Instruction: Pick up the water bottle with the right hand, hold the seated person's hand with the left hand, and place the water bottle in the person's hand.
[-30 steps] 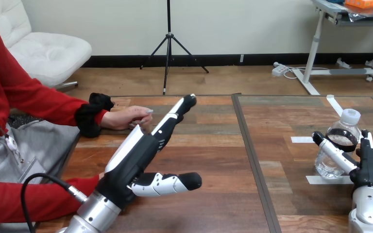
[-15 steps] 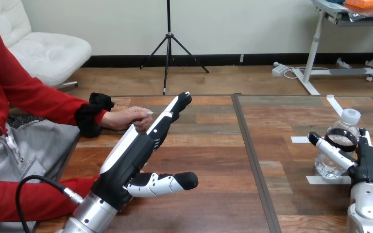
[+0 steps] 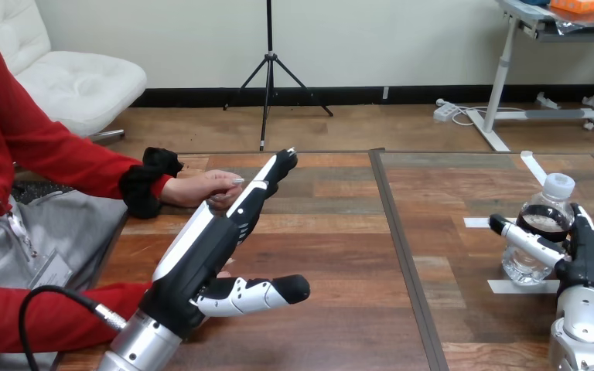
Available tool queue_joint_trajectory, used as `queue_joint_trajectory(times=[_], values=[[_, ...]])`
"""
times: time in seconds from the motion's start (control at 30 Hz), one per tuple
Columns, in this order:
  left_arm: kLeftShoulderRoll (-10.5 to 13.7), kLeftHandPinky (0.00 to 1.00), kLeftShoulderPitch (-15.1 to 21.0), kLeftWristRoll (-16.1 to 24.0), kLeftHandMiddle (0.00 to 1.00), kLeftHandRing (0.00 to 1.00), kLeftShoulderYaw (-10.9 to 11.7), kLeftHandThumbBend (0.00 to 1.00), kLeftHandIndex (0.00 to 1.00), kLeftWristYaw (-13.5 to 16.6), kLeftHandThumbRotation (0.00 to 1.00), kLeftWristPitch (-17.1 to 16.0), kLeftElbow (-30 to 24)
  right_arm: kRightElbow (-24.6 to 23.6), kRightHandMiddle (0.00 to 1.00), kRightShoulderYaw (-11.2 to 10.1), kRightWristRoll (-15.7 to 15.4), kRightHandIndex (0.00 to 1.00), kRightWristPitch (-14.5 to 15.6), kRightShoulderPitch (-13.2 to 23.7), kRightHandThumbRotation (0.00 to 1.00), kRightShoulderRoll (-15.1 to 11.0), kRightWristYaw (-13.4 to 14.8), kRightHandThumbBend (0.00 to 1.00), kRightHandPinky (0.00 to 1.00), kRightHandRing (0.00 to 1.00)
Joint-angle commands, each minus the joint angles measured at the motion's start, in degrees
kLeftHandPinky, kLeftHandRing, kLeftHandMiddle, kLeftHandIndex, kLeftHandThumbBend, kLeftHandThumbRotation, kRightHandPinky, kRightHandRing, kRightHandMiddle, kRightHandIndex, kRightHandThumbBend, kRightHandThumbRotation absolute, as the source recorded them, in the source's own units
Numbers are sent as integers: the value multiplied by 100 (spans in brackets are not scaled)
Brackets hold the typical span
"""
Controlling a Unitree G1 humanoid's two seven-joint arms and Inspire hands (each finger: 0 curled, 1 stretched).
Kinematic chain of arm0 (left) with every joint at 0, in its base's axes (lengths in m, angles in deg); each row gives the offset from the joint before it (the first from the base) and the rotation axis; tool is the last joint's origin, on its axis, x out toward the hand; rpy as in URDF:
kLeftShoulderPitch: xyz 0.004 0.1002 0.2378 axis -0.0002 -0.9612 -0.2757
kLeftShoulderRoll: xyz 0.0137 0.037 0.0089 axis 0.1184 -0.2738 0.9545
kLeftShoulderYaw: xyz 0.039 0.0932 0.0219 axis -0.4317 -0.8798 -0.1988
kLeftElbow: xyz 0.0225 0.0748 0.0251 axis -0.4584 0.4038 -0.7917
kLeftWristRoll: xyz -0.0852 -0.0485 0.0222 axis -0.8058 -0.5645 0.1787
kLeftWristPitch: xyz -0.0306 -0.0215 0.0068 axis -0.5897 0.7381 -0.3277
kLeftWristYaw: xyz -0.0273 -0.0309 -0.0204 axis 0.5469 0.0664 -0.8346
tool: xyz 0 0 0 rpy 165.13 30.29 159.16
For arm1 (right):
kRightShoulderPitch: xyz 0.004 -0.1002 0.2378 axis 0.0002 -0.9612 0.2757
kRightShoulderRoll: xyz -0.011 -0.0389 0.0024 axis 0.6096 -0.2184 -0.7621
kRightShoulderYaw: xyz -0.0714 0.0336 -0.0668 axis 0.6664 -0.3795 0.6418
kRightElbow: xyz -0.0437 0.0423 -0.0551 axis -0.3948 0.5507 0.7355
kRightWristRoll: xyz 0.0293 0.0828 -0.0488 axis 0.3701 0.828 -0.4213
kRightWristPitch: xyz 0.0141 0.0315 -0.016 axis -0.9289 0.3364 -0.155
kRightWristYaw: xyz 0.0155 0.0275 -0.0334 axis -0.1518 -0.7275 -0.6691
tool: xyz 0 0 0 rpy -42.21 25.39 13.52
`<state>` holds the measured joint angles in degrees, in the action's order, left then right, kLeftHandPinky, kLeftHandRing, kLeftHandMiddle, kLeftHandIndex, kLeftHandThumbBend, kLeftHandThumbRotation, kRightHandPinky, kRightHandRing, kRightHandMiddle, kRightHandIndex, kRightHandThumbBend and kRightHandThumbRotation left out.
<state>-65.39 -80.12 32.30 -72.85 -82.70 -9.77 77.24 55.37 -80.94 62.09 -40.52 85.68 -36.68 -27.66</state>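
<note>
Standing on wooden table [image 3: 332, 224]: water bottle [image 3: 547, 207].

L robot hand [image 3: 199, 251] – blk/wht, silver forearm [image 3: 138, 346]

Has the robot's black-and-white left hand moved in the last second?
Yes. The left hand slid left, away from the dark table seam, toward the person's hand.

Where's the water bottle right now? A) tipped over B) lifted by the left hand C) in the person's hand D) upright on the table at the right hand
D: the water bottle stands upright on the table at the right hand; the left hand is open and empty.
</note>
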Motion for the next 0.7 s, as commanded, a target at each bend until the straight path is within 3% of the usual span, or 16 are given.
queue_joint_trajectory(times=[0.0,0.2,0.27,0.43,0.5,0.67], values=[[17,100,141,-68,100,100,79,100,100,29,68,-28,-324,-5,81,-26,20,84,-36,496,4,106,203,100,70,78],[-4,100,119,-66,100,100,66,100,100,32,68,-1,-397,0,77,-108,90,76,-53,512,1,155,326,100,61,72],[-46,99,123,-76,100,100,59,100,100,48,70,-57,-410,5,66,-130,96,67,-35,515,0,179,488,100,58,65],[-115,98,146,-153,100,100,45,100,100,36,69,-149,-381,18,60,-130,82,61,-5,498,0,196,724,94,53,56],[-131,98,149,-161,100,100,44,100,100,37,69,-168,-373,24,60,-60,7,59,7,486,0,179,813,92,53,54],[-152,98,158,-245,100,100,31,100,100,-12,68,-166,-371,20,57,-159,131,57,-85,466,0,203,794,91,52,52]])
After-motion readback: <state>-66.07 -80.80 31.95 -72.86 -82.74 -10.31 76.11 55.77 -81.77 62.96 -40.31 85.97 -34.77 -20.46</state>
